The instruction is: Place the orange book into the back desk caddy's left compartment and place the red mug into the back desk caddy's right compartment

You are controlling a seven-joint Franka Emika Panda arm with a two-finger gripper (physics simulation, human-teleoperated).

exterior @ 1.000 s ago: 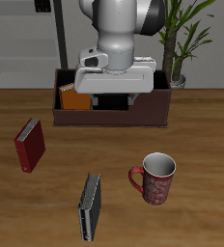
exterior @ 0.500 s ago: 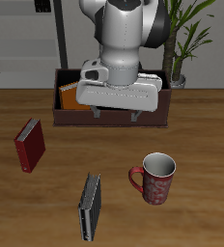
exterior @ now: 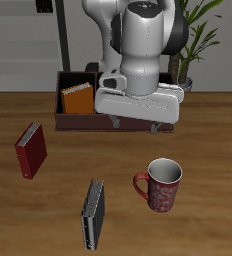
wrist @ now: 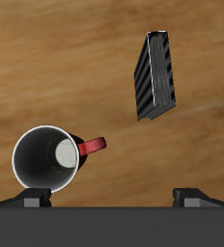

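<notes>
Nearest the table's (exterior: 213, 110) front edge, a grey-black book (exterior: 93, 215) is standing on its edge at about 6 o'clock in the exterior view, its narrow side facing up. Just beyond it, at about 4 o'clock, the red mug (exterior: 161, 186) is standing upright on the table with its handle pointing toward the grey-black book; the wrist view is looking straight down into its grey-white inside (wrist: 45, 159). A dark red book (exterior: 30, 151) is resting at about 9 o'clock, well apart from both.

Farther back, the pincer (exterior: 136, 122) is hanging above the table between the mug and the back desk caddy (exterior: 68, 122), its two fingers (wrist: 33, 199) spread wide and holding nothing.

Behind it, the caddy is sitting at about 12 o'clock, partly hidden by the arm. The orange book (exterior: 77, 99) is standing inside the left compartment (exterior: 65, 107), at about 11 o'clock, leaning a little. The arm is hiding the caddy's other sections. A potted plant (exterior: 188, 40) is standing beyond the caddy at about 1 o'clock.
</notes>
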